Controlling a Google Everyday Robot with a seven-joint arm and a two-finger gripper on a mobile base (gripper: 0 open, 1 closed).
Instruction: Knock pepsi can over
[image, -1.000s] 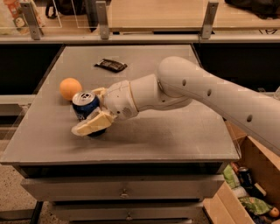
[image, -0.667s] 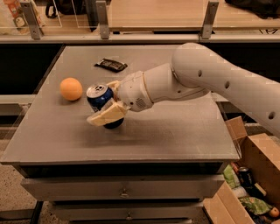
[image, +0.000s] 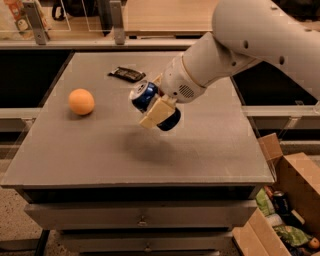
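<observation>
The pepsi can (image: 150, 102) is dark blue with a silver top and is tilted, its top pointing up and to the left. It hangs in the air above the middle of the grey table (image: 100, 150), with its shadow on the tabletop below. My gripper (image: 156, 106) is shut on the can, one tan finger (image: 156, 112) across its front. The white arm reaches in from the upper right.
An orange ball (image: 81, 101) rests on the table's left side. A flat black snack wrapper (image: 127, 74) lies at the back, left of the arm. An open cardboard box (image: 287, 210) with cans and clutter stands on the floor at the lower right.
The gripper has lifted the can off the table and carried it right and up, away from the orange ball. The can is now tilted in the air.
</observation>
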